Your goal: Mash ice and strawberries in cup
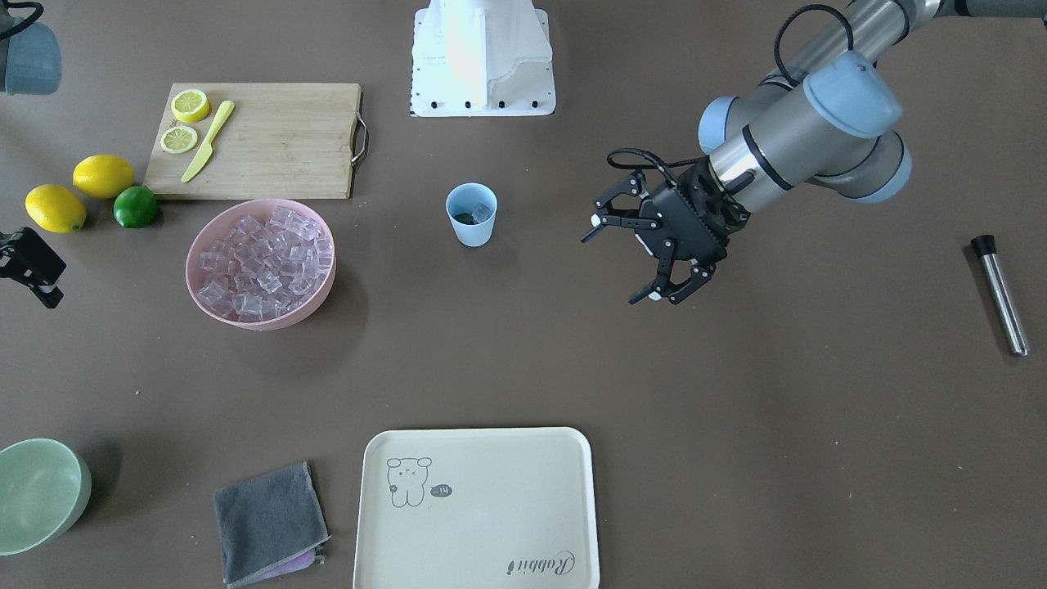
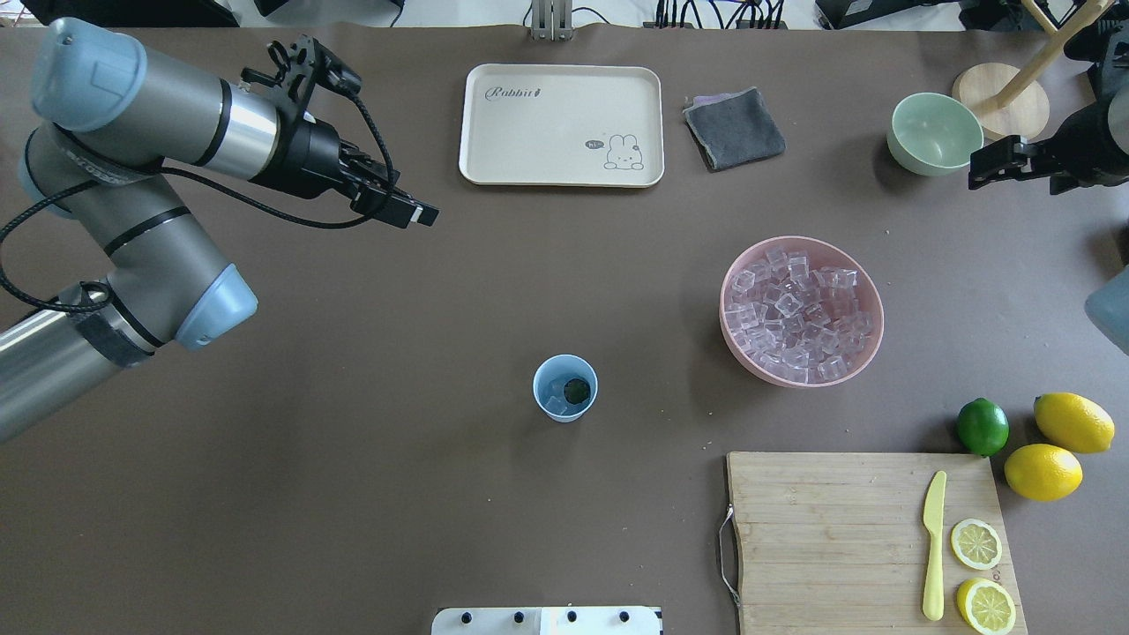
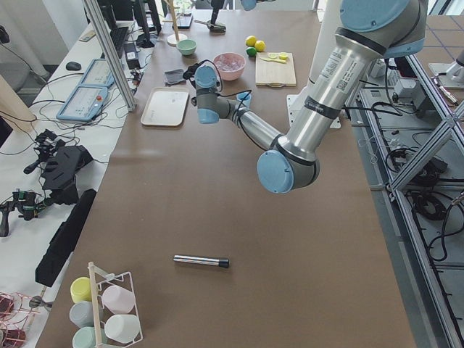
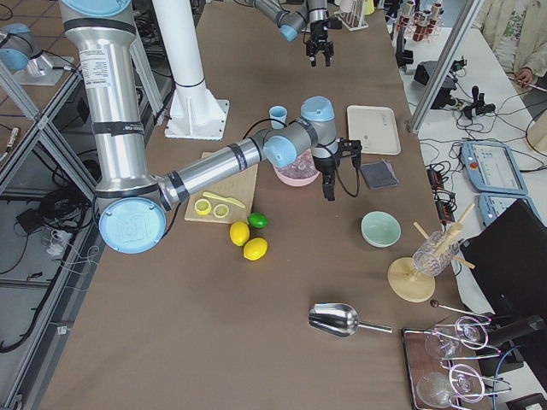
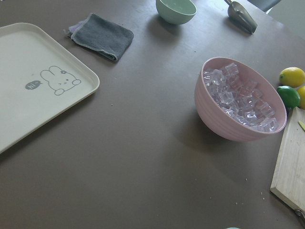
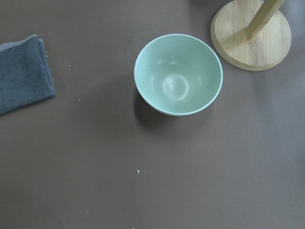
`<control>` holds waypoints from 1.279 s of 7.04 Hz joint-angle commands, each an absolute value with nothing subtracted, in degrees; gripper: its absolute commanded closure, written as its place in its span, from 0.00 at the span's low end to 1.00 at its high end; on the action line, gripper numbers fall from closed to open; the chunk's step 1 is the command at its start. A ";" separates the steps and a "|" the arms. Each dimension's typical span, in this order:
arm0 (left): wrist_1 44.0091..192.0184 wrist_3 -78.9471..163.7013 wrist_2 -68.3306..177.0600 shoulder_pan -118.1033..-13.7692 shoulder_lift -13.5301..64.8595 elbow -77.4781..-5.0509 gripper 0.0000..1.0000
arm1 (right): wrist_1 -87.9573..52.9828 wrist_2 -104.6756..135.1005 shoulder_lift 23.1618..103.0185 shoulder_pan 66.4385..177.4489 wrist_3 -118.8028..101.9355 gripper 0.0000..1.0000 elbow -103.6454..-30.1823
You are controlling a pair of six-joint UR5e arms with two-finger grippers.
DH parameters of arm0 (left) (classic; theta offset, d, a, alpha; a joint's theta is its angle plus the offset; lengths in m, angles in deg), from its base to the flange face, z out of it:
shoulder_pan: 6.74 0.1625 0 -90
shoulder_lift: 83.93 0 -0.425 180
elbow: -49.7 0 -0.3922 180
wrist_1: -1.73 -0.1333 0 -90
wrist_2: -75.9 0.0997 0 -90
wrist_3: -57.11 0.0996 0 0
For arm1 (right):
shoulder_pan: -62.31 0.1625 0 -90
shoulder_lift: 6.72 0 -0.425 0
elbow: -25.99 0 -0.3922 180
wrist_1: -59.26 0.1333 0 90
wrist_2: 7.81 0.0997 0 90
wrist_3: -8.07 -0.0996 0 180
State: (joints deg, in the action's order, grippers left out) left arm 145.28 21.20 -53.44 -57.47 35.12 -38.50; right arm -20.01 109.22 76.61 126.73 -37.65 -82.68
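Observation:
The light blue cup stands mid-table; it also shows in the front view. In it lie an ice cube and a dark strawberry with green leaf. More ice fills the pink bowl to its right. My left gripper hangs open and empty above the table, well to the cup's left and farther out. My right gripper hovers over the pale green bowl; it is open.
A steel muddler with a black tip lies far out on my left side. A cream tray and grey cloth sit at the far edge. A cutting board with a yellow knife and lemon halves, two lemons and a lime sit near right.

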 commanded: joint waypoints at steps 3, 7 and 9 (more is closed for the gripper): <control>145.35 22.21 -57.59 -75.86 20.17 -36.96 0.03 | -19.58 109.43 75.37 125.69 -37.02 0.00 -83.87; 136.45 31.65 -58.75 -89.85 15.74 -26.78 0.03 | -19.75 109.61 73.88 123.66 -36.76 0.00 -83.52; 125.25 41.26 -58.66 -93.48 15.04 -26.67 0.03 | -20.45 109.87 73.88 125.93 -30.48 0.00 -83.43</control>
State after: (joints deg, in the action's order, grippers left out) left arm 131.27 36.28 -58.67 -91.33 15.53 -27.11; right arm -20.09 109.66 73.91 124.38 -34.63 -83.59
